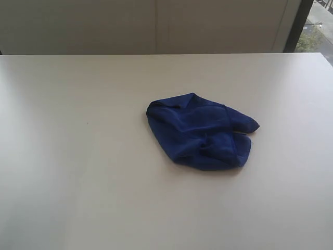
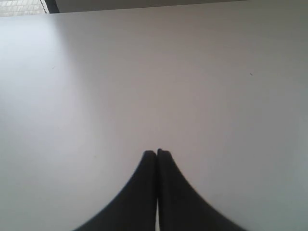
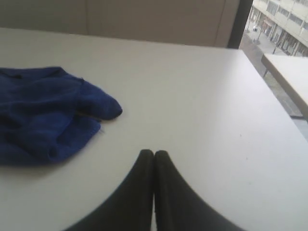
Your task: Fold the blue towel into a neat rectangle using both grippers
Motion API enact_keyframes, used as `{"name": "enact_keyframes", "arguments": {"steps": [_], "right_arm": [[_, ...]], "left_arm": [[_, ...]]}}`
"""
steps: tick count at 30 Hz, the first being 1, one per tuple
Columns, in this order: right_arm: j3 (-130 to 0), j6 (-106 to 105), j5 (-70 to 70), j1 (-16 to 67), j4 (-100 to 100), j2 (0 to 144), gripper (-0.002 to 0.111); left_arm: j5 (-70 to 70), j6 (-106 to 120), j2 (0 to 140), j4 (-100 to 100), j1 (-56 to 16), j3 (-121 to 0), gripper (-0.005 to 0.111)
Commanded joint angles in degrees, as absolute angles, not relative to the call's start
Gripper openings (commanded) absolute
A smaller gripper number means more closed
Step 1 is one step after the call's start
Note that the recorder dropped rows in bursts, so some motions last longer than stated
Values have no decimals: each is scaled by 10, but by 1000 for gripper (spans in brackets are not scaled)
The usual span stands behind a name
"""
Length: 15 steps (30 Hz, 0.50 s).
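Note:
The blue towel [image 1: 200, 131] lies crumpled in a loose heap on the white table [image 1: 78, 156], a little right of the middle in the exterior view. It also shows in the right wrist view as a rumpled blue towel [image 3: 45, 113], apart from my right gripper [image 3: 154, 153], whose black fingers are pressed together with nothing between them. My left gripper [image 2: 157, 153] is shut too, empty, over bare tabletop; the towel is out of its view. Neither arm appears in the exterior view.
The table's far edge [image 1: 166, 54] meets a pale wall. A window with a dark frame [image 1: 299, 26] stands at the back right. A second table [image 3: 288, 72] shows beyond the right-hand edge in the right wrist view.

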State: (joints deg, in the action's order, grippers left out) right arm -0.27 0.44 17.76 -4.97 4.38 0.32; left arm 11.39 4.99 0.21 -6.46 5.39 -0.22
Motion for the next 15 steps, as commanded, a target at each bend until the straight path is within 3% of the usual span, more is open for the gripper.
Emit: {"name": "enact_keyframes", "arguments": {"steps": [1,8,15], "right_arm": [[0,0,77,-52,43,0,0],[0,0,-72,-52,43,0,0],[0,0,-77,-52,43,0,0]], "left_arm": [[112,49,0,-68,56,0,0],[112,49,0,-68,56,0,0],[112,49,0,-68,56,0,0]]}}
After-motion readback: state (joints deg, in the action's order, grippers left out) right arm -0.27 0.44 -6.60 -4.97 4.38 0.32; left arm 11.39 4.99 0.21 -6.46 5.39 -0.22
